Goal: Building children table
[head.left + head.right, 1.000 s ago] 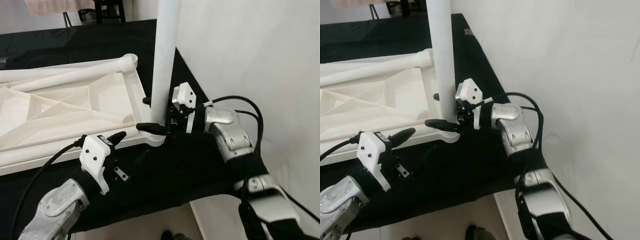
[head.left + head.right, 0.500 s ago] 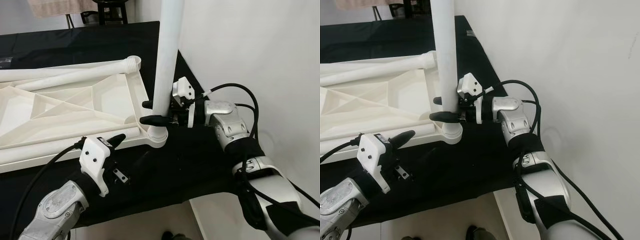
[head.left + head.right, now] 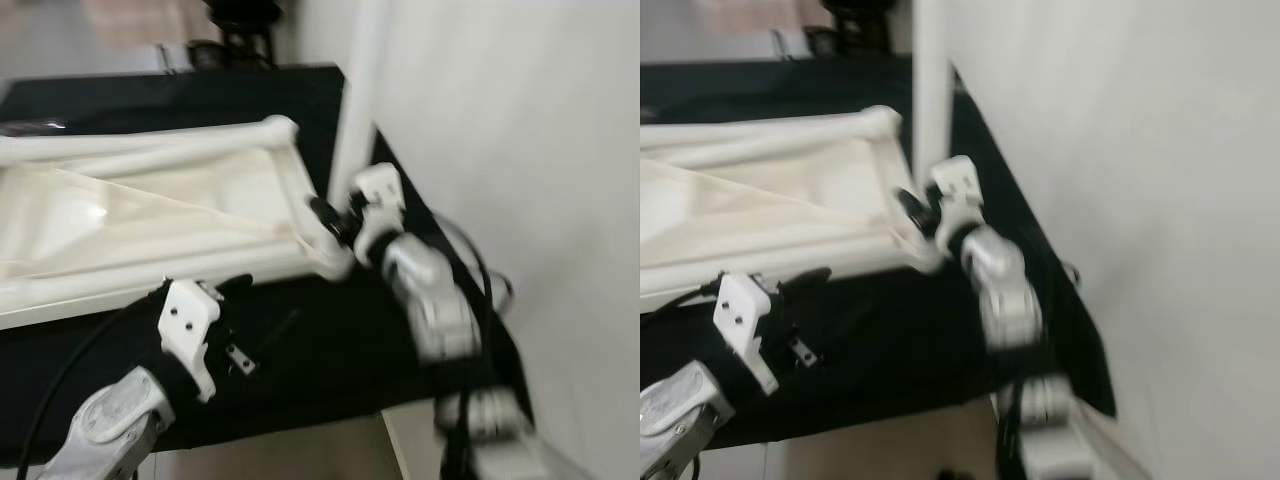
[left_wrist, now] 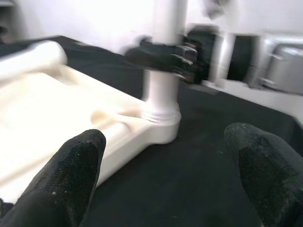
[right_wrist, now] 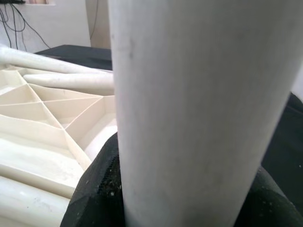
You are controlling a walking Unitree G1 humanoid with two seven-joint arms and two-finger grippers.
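Fingers of the right gripper (image 4: 163, 52) are seen clamped on the upright white table leg (image 4: 163, 75), one black finger each side, low down just above the socket; in the right wrist view the leg (image 5: 199, 109) is pressed between both black pads (image 5: 97, 189), no gap visible. Left gripper (image 4: 161, 165) is held spread wide, nothing between its fingers (image 4: 71, 170), hovering near the corner over the black tablecloth (image 4: 199, 161), apart from the leg.

Progress, as judged from these views: the white tabletop (image 3: 150, 215) is laid upside down on the cloth, ribbed underside up, w/ its near right corner socket (image 4: 158, 125) already occupied by the standing leg. That leg looks roughly vertical and seated in the collar; whether it is fully home or tightened can't be told, the head views being blurred. At the far right corner an open round socket (image 3: 280, 128) is seen, no leg standing in it. At least one more white tube (image 5: 52, 59) is seen lying along the far edge of the top, prob. a leg not yet fitted. So approx. one leg placed, others left, then the table to be flipped upright.

A small metal bit (image 3: 238, 358) is seen by the left gripper's fingers; it is part of the gripper, not lying on the cloth.
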